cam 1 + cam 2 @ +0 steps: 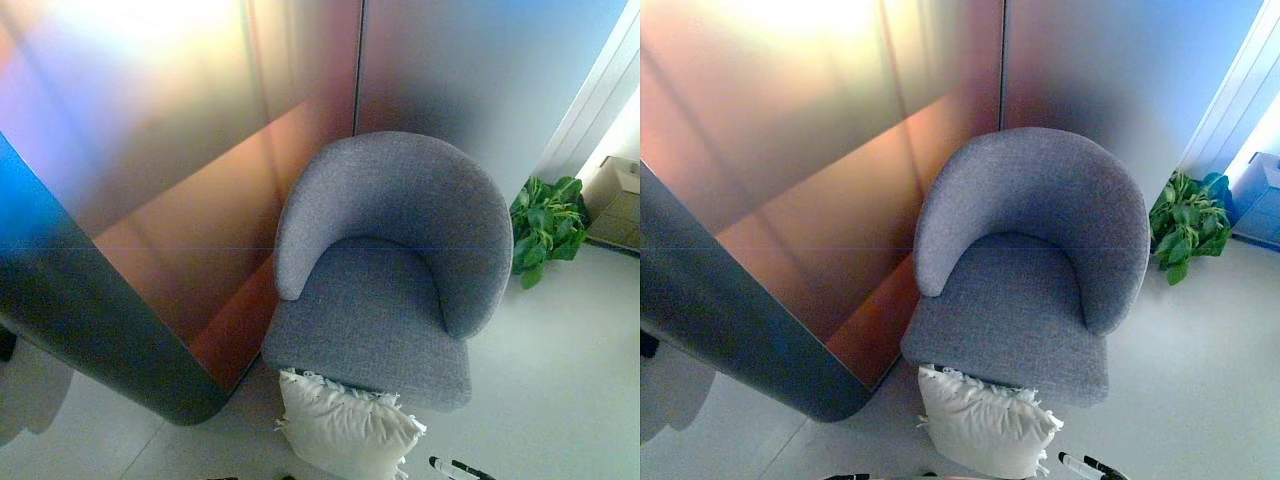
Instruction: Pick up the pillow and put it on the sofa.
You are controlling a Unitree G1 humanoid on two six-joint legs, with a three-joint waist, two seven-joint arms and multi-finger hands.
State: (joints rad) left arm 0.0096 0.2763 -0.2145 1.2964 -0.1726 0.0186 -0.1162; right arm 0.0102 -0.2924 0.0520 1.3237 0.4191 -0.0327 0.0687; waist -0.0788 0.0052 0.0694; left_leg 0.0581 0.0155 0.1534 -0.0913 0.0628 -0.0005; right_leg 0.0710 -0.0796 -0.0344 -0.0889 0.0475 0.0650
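Pillow (345,428): white, fringed edge, bottom center of frame, on the floor (560,380) leaning against the front edge of the grey sofa (395,270). Not on the seat. Sofa is a round-backed armchair, center frame, backed up to the glossy wall panels (180,150). Green potted plant (547,225) on the floor at right, just beside the sofa's back. Right hand (1090,467): only dark fingers with white tips show at bottom edge, right of the pillow; it's empty, can't tell if it's open or closed. Left hand's dark fingertips just show at the bottom edge.

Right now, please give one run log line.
pillow: on floor, leaning against sofa front | sofa seat: bare | right hand: only tips visible | left hand: only tips visible
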